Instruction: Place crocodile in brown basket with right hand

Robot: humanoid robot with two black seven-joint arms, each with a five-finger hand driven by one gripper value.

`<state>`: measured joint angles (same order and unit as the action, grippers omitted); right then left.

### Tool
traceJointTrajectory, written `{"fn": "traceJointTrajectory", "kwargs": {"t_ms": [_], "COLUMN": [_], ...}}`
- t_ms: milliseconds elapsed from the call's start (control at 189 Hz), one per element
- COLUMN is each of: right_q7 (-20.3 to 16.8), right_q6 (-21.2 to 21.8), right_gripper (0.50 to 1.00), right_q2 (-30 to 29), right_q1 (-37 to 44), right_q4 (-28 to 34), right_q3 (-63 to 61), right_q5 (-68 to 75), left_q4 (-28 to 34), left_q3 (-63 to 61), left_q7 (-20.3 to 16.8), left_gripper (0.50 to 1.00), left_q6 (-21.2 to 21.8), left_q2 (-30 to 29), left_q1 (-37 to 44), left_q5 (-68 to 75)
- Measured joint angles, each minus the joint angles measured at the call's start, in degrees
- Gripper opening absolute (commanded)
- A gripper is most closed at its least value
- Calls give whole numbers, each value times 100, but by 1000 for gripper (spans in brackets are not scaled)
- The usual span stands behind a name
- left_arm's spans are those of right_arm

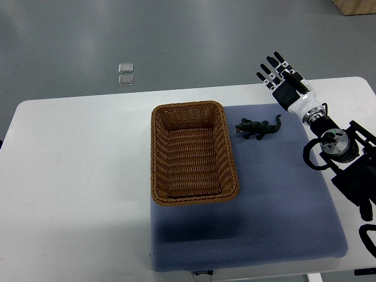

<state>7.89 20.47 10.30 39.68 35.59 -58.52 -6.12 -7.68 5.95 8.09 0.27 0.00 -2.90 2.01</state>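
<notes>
A small dark green toy crocodile (258, 127) lies on the blue mat (276, 200), just right of the brown wicker basket (160, 153). The basket is rectangular and holds nothing. My right hand (276, 73) hovers beyond the mat's far right corner, up and to the right of the crocodile, with its fingers spread and nothing in them. Its arm comes in from the right edge. The left arm does not show.
The white table (76, 176) carries the mat and basket. Two small clear squares (125, 73) lie on the grey floor beyond the table's far edge. A wooden piece of furniture (355, 6) shows at the top right corner.
</notes>
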Motion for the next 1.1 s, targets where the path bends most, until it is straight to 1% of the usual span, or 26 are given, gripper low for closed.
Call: {"fn": "traceJointTrajectory", "kwargs": {"t_ms": [154, 328, 392, 492, 572, 625, 778, 958, 1101], "right_q7": [-304, -507, -698, -999, -1201, -1289, -1350, -1341, -1334], "right_q6": [201, 659, 870, 1076, 1181, 1205, 1105, 541, 240], "right_gripper": [928, 928, 930, 930, 930, 930, 930, 928, 928], "right_q2": [460, 1028, 1263, 1560, 1649, 1654, 1630, 1446, 1332], "right_q1": [502, 1508, 1955, 2560, 2920, 3044, 3052, 2726, 2492], "right_q4": [23, 129, 363, 866, 1114, 1167, 1199, 1185, 1121], "right_q3": [705, 2145, 2853, 3763, 4229, 4369, 4438, 4451, 4474], "right_q5": [-1215, -3465, -4500, -5851, -6432, -6560, -6612, -6648, -6691], "left_q4": [3, 4, 3, -8, -14, -15, -15, -15, -14], "left_q3": [3, -5, -11, -20, -23, -23, -20, -33, -44], "left_q7": [0, 0, 0, 0, 0, 0, 0, 0, 0], "left_gripper": [1000, 1000, 1000, 1000, 1000, 1000, 1000, 1000, 1000], "left_q6": [0, 0, -2, -2, -2, -2, -2, -2, -2], "left_q2": [0, 0, 0, 0, 0, 0, 0, 0, 0], "left_q1": [0, 0, 0, 0, 0, 1, 0, 0, 0], "left_q5": [0, 0, 0, 1, 2, 2, 2, 2, 2]}}
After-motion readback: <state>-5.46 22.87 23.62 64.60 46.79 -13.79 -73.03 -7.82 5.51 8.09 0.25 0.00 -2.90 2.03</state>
